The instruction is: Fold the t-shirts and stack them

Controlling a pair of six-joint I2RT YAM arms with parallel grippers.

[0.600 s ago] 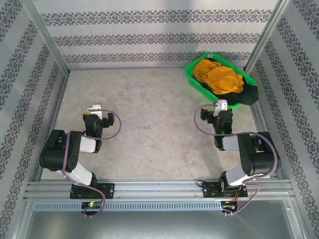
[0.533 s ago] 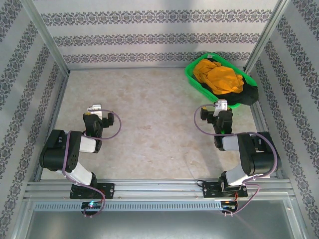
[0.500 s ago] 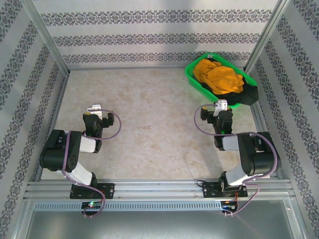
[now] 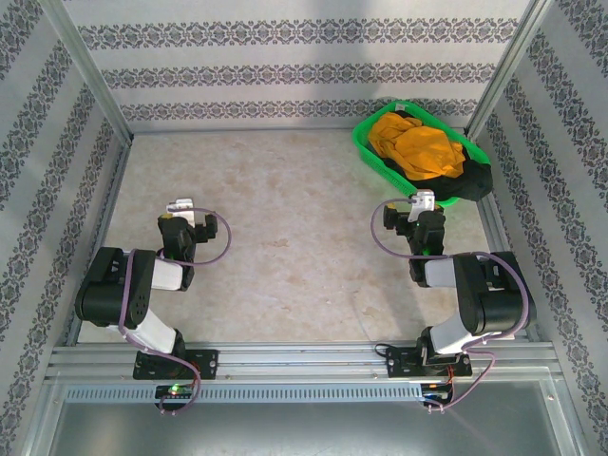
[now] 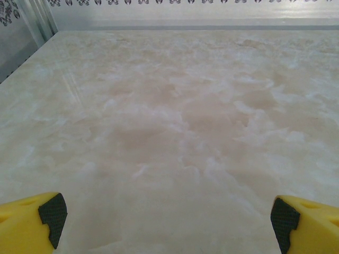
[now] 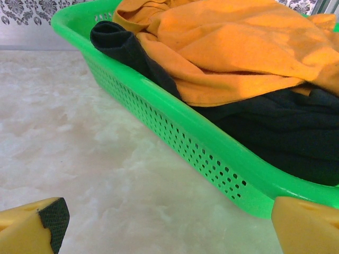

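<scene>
Plainly, both t-shirts lie crumpled in the green mesh basket (image 4: pixel 372 152) at the far right corner of the tabletop (image 4: pixel 285 218) — neither folded nor stacked. The orange t-shirt (image 6: pixel 238 47) is heaped on top, filling most of the basket and rising above its rim. The black t-shirt (image 6: pixel 275 132) lies under it: in the right wrist view one bunched part shows at the basket's left end and a larger mass at its right end. The right arm (image 4: pixel 470 299) sits folded just in front of the basket. The right jaws stand wide with nothing between them, their yellow fingers (image 6: pixel 32 225) low over the marbled surface, near the basket's perforated side wall but apart from it. The left arm (image 4: pixel 133 285) sits folded on the left side, well apart from the basket. The left jaws too stand wide and hold nothing — bare tabletop lies between the black-padded fingertips (image 5: pixel 50 214).
</scene>
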